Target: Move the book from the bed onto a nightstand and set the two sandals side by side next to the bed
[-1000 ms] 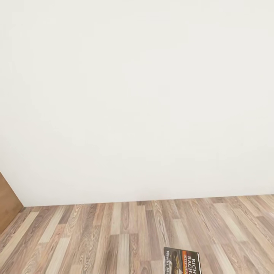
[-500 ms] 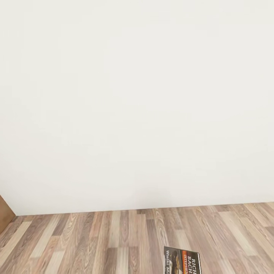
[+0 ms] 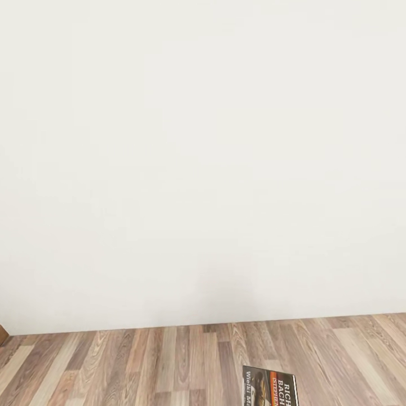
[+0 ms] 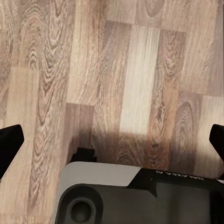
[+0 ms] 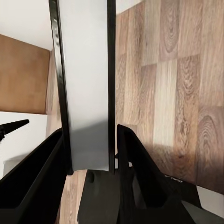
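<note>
While our right gripper (image 5: 88, 154) clamps the book (image 3: 269, 387) above the floor (image 3: 141, 366), our left gripper (image 4: 112, 140) hangs spread wide.

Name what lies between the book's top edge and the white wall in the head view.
Only bare wood-plank floor lies between the book and the white wall, as the head view shows.

Two black fingertips (image 4: 9, 144) of the left gripper (image 4: 112, 144) sit wide apart over wood-plank floor (image 4: 116, 70); the robot's grey-black base (image 4: 135, 196) lies beneath.
</note>
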You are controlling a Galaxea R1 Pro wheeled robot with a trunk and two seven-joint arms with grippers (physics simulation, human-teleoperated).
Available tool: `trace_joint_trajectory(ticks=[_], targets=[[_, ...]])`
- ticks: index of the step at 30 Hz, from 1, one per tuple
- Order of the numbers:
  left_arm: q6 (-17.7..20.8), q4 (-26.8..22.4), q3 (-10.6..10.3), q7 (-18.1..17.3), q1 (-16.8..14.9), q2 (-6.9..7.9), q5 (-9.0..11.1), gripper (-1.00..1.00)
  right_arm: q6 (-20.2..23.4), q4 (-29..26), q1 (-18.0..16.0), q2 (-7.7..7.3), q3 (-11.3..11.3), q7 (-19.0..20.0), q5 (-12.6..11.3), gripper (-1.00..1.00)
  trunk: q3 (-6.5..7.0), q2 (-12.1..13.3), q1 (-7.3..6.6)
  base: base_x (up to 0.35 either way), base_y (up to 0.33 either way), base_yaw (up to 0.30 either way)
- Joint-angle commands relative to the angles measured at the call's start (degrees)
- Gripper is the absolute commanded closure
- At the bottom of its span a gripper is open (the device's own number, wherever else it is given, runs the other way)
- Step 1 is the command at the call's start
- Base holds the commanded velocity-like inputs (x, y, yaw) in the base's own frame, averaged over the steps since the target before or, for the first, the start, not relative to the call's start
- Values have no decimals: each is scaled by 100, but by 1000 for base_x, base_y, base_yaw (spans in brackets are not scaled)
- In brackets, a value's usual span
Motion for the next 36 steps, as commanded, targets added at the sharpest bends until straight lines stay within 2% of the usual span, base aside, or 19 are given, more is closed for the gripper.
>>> trace_joint_trajectory(ticks=[1, 26, 36], targets=[[-61, 9, -5, -22, -6, 1, 49, -100, 26, -1, -4, 0, -50, 22, 12, 100, -8, -5, 4, 333, 0, 0], [-232, 12, -4, -30, -7, 1, 72, -100, 26, 0, -4, 0, -47, 23, 12, 100, -8, -5, 4, 331, 0, -27], [-234, 4, 3, -30, -7, 1, 72, -100, 26, 0, -4, 0, -47, 23, 16, 100, -8, -5, 4, 59, 0, -90]])
